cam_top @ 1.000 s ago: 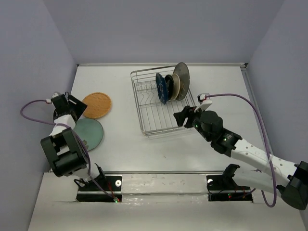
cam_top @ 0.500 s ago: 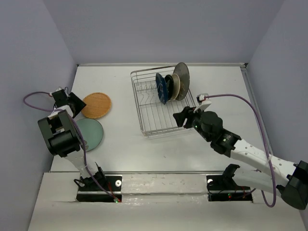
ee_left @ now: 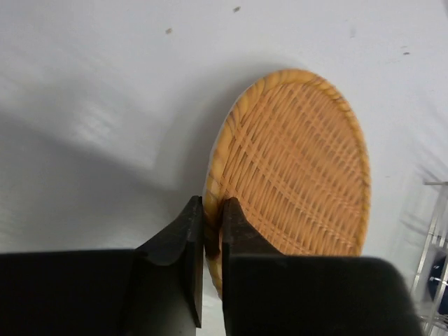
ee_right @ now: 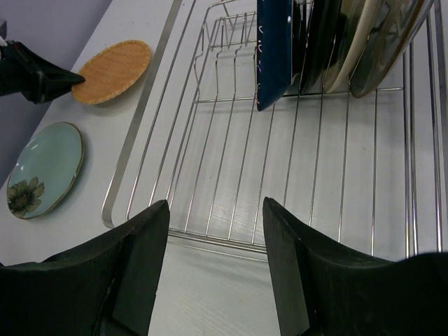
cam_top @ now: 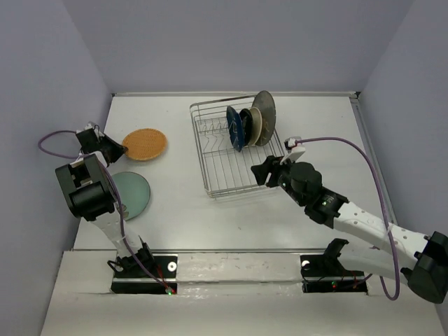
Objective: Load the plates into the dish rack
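My left gripper (ee_left: 212, 204) is shut on the near rim of the orange woven plate (ee_left: 297, 168), which is tilted up off the table at the left (cam_top: 145, 143). The pale teal plate (cam_top: 128, 194) lies flat just in front of it. In the silver wire dish rack (cam_top: 224, 171), dark blue (cam_top: 234, 128), black, cream and grey plates (cam_top: 264, 117) stand upright at the far end. My right gripper (ee_right: 217, 210) hovers open at the rack's near edge (ee_right: 210, 241), holding nothing.
Walls enclose the white table on the left, back and right. The rack's front half (ee_right: 294, 175) has bare tines and wire floor. Purple cables trail from both wrists.
The left gripper closed on the orange plate's rim and tilted it, shifting it slightly toward the back. The right arm barely moved.
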Robot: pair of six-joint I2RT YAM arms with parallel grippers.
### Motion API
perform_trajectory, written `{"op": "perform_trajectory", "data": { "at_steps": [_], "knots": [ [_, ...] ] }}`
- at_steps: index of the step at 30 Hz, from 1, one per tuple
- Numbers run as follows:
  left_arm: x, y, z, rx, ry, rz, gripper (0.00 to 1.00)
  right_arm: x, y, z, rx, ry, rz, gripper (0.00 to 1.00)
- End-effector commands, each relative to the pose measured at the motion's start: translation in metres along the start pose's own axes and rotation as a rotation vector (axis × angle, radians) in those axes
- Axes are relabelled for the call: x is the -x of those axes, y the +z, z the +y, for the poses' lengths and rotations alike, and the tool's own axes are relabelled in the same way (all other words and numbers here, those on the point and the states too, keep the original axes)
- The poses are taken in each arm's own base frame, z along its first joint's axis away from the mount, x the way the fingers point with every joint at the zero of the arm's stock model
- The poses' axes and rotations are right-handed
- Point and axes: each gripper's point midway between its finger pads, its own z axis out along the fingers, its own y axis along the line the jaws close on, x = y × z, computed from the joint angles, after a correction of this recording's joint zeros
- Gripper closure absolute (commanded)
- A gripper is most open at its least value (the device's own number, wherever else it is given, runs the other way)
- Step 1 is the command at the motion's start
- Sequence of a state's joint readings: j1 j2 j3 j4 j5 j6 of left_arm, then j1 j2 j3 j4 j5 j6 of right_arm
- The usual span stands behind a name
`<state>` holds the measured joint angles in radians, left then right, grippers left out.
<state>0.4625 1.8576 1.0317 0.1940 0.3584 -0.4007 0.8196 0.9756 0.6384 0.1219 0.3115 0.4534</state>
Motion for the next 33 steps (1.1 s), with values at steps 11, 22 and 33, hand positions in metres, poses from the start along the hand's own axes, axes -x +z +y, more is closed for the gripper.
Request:
{"op": "perform_trajectory", "data": {
  "at_steps": [11, 22, 33],
  "knots": [
    [0.061, -0.068, -0.078, -0.27, -0.105, -0.295, 0.94, 0.027, -0.003, 0.051, 0.216, 0.016, -0.023, 0.28],
    [0.049, -0.216, -0.185, -0.675, -0.13, -0.504, 0.94, 0.03, -0.001, 0.11, 0.459, 0.023, 0.091, 0.08],
    [-0.07, -0.311, -0.238, -1.063, 0.015, -0.264, 0.94, 0.065, 0.02, 0.131, 0.565, -0.016, 0.093, 0.04]
  ]
}}
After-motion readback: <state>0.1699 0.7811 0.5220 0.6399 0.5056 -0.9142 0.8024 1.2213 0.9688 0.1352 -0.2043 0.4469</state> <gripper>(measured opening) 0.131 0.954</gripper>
